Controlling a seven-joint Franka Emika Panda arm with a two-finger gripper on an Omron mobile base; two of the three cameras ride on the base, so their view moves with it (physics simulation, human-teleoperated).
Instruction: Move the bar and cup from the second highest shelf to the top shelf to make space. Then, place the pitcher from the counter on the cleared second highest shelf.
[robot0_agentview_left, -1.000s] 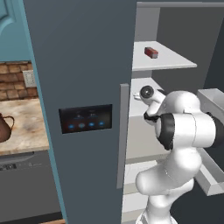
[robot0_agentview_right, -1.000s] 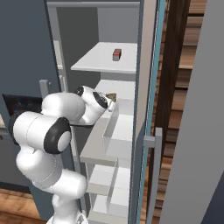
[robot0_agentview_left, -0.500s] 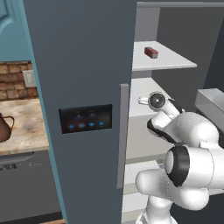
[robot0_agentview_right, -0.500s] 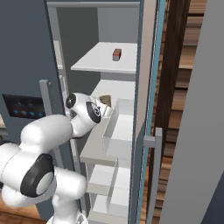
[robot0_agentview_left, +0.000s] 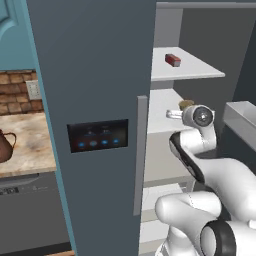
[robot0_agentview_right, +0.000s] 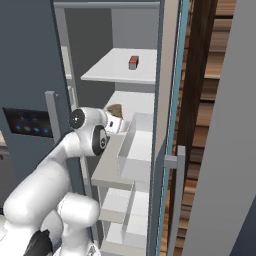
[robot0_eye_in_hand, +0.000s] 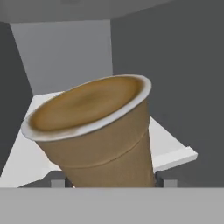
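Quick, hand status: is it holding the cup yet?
Hand: closed around the cup, one fingertip on each side of its base, at the second highest shelf.

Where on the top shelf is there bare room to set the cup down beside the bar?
The top shelf is bare in front of and to the left of the bar, out to its front edge. The bar lies nearer the right side, toward the back. On the shelf below, the tool crowds the cup.

My arm (robot0_agentview_left: 215, 175) is glossy white, built of rounded, tube-like segments with dark grey bands at the joints. I see a round cap with a dark disc (robot0_agentview_right: 76, 119) on the segment just behind the gripper. Another black ring (robot0_agentview_left: 215, 241) marks a lower joint.
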